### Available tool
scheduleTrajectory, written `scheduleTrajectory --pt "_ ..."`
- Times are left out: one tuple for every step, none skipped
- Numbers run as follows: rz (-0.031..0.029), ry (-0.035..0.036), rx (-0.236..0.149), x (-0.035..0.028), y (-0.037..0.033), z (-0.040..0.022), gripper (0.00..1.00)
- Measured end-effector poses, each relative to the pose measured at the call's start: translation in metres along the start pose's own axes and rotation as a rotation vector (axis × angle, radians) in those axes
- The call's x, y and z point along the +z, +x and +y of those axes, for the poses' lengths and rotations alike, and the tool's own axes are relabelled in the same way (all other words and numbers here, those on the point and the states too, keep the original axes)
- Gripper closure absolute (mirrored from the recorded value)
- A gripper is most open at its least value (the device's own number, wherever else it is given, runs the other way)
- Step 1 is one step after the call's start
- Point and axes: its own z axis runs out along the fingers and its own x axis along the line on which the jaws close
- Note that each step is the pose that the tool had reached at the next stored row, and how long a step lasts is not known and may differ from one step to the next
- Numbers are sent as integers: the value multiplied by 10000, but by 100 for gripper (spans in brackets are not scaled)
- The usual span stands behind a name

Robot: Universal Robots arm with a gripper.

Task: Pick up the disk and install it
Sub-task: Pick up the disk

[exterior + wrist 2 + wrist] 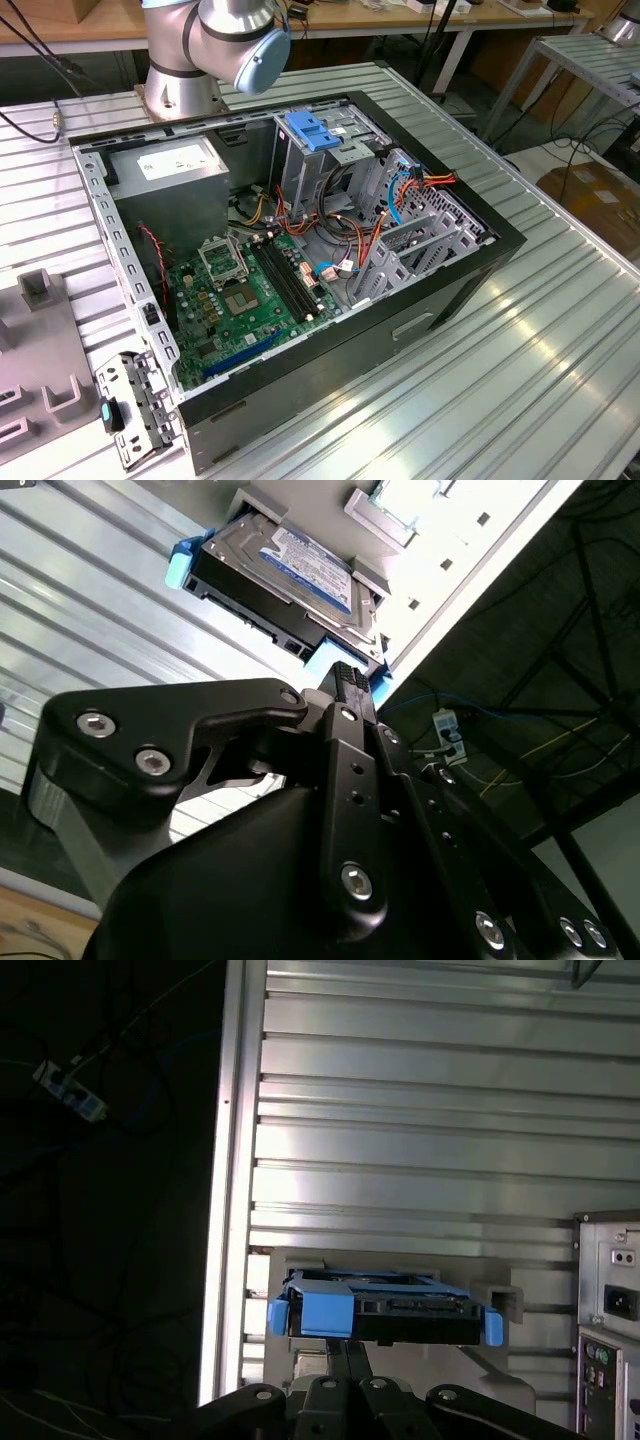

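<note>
Firstly, gripper [345,677] [345,1352]: black, shown in both wrist views, its tip right at the blue carrier end of the disk [290,575] [385,1312]. Contact cannot be confirmed, but the gripper is closed.

Disk: flat metal drive with dark edges and blue plastic at both ends. The second wrist view shows its white label with a blue band. It is seated on a grey holder [400,1260] near the edge of the ribbed metal table [450,1110] [520,380], outside the case [400,320].

Arm [235,35]: silver with a pale blue joint cap, its base on the table behind the case in the exterior view.

Case: black tower lying on its side with the side panel off. Contents:
- green motherboard [245,295]
- grey power supply [170,165] with a white sticker
- metal cage [325,160] topped by a blue latch [312,130]
- red, orange and blue cables beside the cage
</note>
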Motion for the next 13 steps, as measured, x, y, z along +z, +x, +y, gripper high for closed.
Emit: scheduleTrajectory --pt "0 -1 -7 0 0 0 89" --pt "1 -1 -16 0 0 0 89" --pt "1 -1 -22 0 0 0 89" --pt "2 -1 -28 0 0 0 89" --pt "2 -1 -35 0 0 0 89" --pt "2 -1 -42 0 0 0 89" --pt "2 -2 -53 0 0 0 89" --pt "3 -2 -78 0 0 0 89" --pt "4 -2 -95 0 0 0 89" --pt "4 -3 -104 0 0 0 89" --pt "5 -3 -112 0 0 0 89" --pt "6 -3 -124 0 0 0 89" --pt "6 -4 -139 0 0 0 89"
